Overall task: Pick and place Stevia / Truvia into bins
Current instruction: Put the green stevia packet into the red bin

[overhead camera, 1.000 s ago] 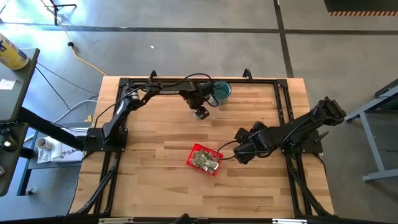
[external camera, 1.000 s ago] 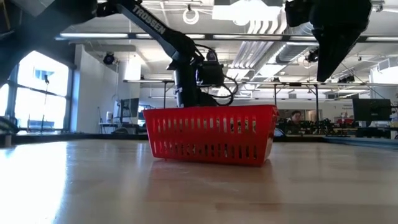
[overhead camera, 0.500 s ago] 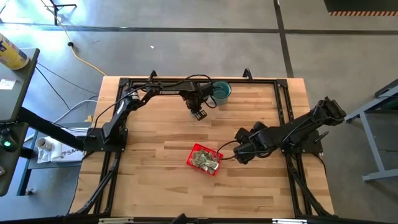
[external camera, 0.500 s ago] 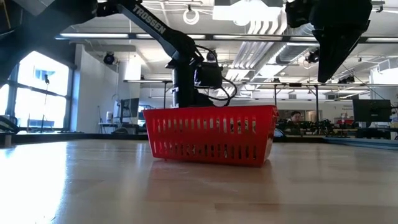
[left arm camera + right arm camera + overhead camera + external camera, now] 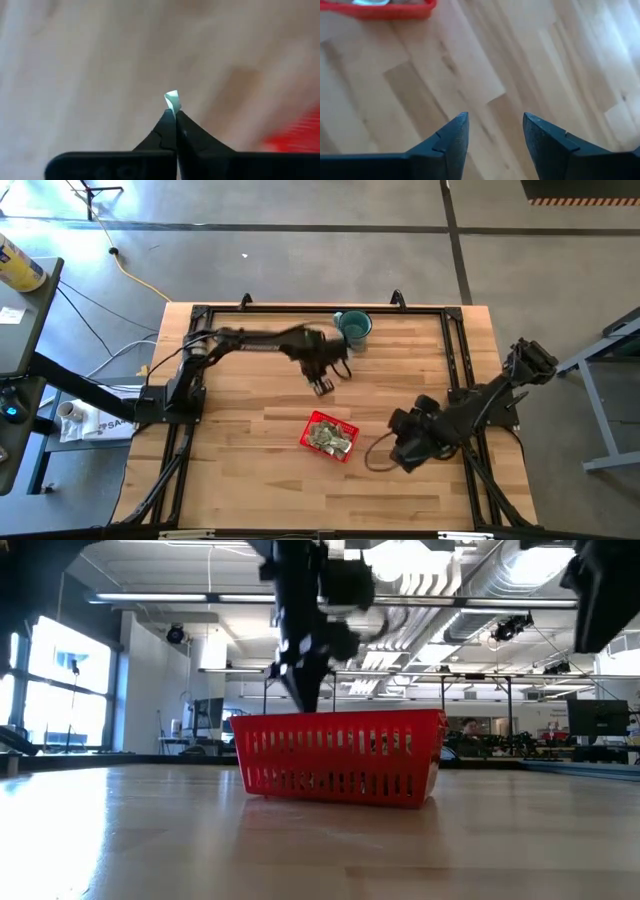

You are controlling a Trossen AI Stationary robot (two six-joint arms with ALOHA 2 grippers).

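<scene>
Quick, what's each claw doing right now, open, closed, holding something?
Left gripper: shut on a packet, above the table near the basket.
Right gripper: open, empty.

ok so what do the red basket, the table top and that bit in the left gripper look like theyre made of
The red basket looks like moulded plastic: uniform glossy red with slotted sides. The table top looks like sealed wood, pale planks with visible grain and a slight sheen. The scrap pinched in the left gripper, a sweetener packet, seems thin paper: white, curled at its edge.
</scene>
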